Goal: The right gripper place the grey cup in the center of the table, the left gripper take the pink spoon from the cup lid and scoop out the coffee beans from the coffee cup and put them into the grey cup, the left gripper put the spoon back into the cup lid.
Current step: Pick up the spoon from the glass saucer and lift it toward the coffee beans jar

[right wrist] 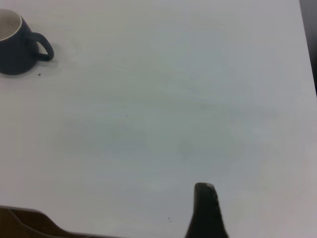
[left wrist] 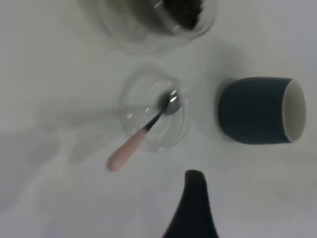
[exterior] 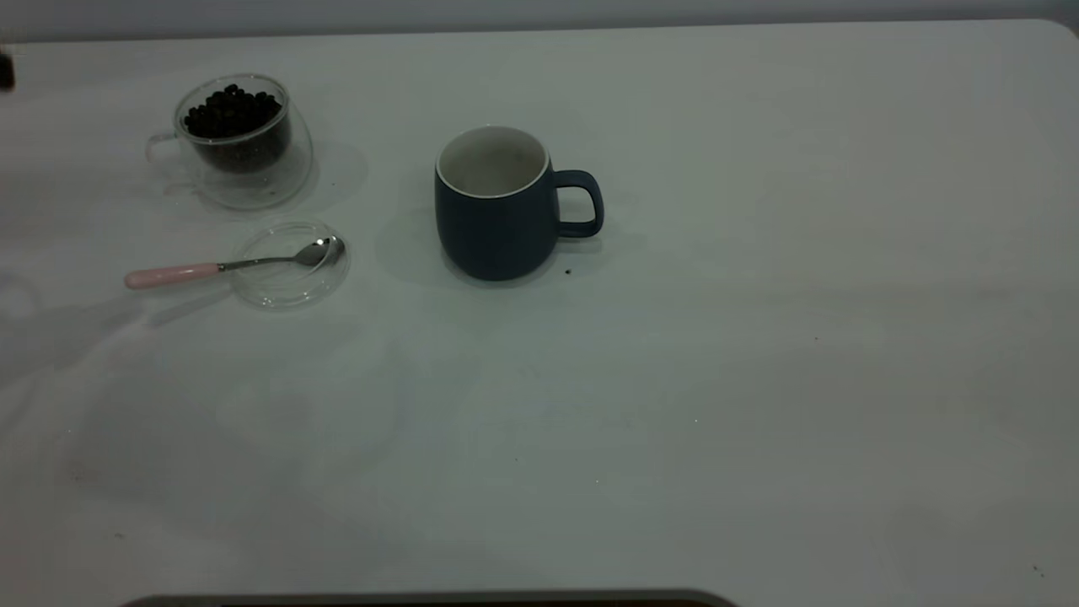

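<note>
At table's left, above lid:
Left gripper [left wrist: 194, 208]: one finger visible; grip state cannot tell.
Pink spoon [exterior: 221, 267]: bowl in cup lid [exterior: 291, 263], handle pointing left.
Grey cup [exterior: 496, 203]: centre, right of lid.
Right gripper [right wrist: 205, 210]: parked; unclear.

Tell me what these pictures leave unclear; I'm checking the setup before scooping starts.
- Left gripper: the left wrist view's lower edge cuts it to one dark finger, so open or shut is unknown.
- Right gripper: likewise one finger in the right wrist view.
- Both arms: outside the exterior view.
- Grey cup: its wall hides the bottom, so contents are uncertain.
- Coffee cup: cropped by the left wrist view's top edge.
</note>
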Available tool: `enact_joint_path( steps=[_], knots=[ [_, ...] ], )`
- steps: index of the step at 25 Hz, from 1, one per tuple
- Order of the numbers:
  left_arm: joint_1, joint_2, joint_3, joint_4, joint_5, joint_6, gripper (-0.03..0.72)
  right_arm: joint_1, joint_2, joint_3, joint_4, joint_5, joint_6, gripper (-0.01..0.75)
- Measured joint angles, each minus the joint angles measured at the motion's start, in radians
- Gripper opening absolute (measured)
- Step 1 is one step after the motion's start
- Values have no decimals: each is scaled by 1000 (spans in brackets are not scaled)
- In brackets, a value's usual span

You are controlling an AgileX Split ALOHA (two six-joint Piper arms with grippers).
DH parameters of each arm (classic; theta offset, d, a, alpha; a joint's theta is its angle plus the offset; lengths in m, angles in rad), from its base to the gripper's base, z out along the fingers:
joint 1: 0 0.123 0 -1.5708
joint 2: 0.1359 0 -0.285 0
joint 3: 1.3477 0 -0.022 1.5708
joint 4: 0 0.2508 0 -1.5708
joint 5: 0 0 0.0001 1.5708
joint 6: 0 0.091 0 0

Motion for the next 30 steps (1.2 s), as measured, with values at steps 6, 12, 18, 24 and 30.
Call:
enact_joint_path(
  steps=[6, 12, 18, 24, 30],
  knots=[
    [113, 203, -1, -3, 76, 121, 714, 0, 0, 0, 0, 0, 0, 591],
    [143, 312, -14, -32, 72, 238, 714, 0, 0, 0, 0, 0, 0, 591],
    [99, 407, -77, -66, 113, 283, 714, 0, 0, 0, 0, 0, 0, 591],
    [38, 451, -102, -98, 115, 297, 714, 0, 0, 0, 0, 0, 0, 591],
    [18, 497, -118, -129, 117, 323, 707, 0, 0, 0, 0, 0, 0, 591]
  ],
)
